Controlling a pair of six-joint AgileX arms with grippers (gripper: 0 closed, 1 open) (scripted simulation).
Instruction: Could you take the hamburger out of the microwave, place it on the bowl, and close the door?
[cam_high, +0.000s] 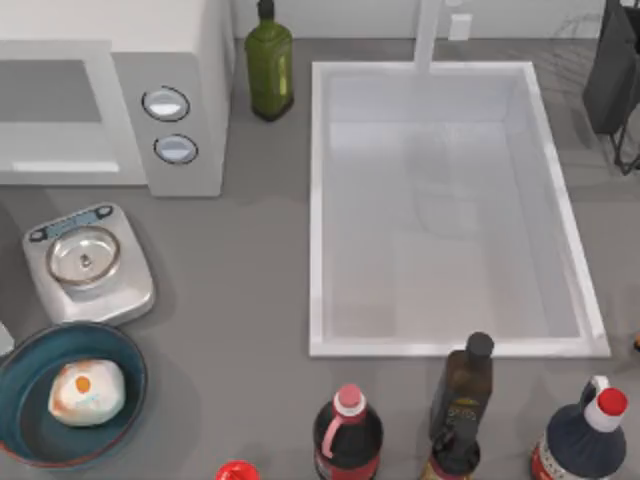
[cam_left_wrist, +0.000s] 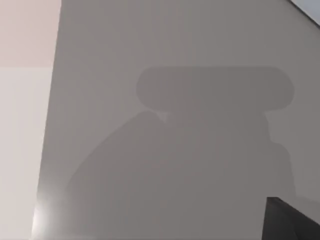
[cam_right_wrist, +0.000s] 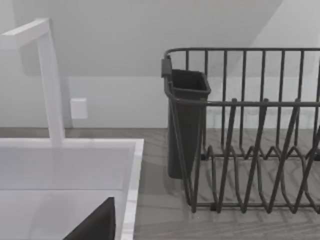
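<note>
The hamburger sits inside the bowl, at the front left corner of the counter. It is a pale round lump with an orange spot on top, and it rests a little toward the middle of the dark blue bowl. The microwave stands at the back left of the counter, with its two round dials facing up toward the camera. The door is swung out from the front of the microwave, so it looks open. Just in front of the microwave, between it and the bowl, is a small silver scale with a round steel pan. A green bottle stands just beside the microwave on its right. A big white sink fills the middle and right of the counter, with a white tap at its back edge. A dark wire dish rack stands to the right of the sink, with a dark cup holder on its side. A row of bottles stands along the front edge, and one has a red cap. The left wrist view looks at a plain grey surface with a soft shadow on it. I cannot tell where either end effector is next to the hamburger, or how far open either one is, or if it holds anything.
</note>
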